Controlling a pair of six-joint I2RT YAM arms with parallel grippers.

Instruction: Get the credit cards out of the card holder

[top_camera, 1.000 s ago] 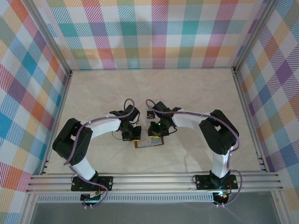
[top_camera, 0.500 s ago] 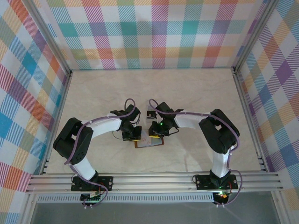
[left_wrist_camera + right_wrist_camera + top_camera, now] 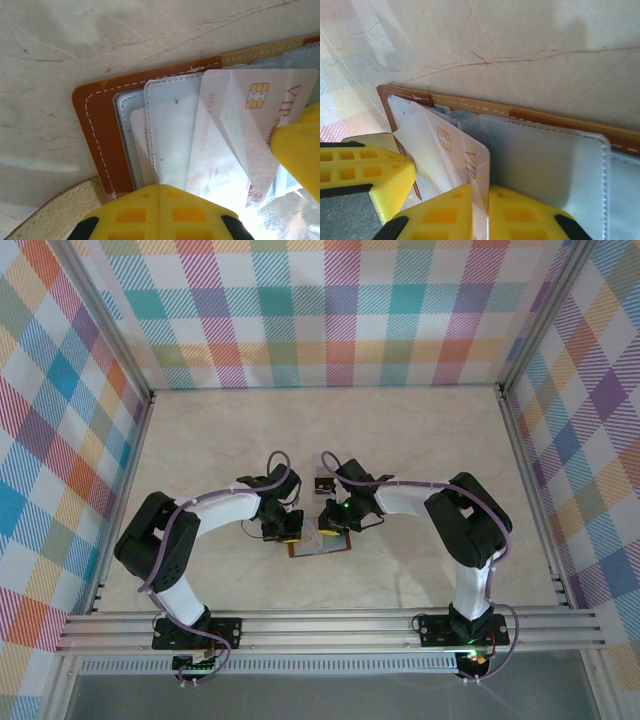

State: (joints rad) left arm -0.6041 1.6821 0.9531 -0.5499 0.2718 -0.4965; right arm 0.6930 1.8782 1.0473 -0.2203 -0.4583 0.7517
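Item: right gripper, jaws just drawn in from a wider gap and still closing on the pale chip card at its edge, so I judge the pull-out can't begin yet. Item: left gripper, fingers pressed together, resting on the open card holder. The holder lies lower centre of the overhead frame, unmoved from a second ago, with a second pale card in its slot.

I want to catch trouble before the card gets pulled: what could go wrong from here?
1. The right claw is still closing on the white card near its edge, so it might slip off.
2. The shut left claw bears on the card holder at one spot only, so that may drag along with the card.
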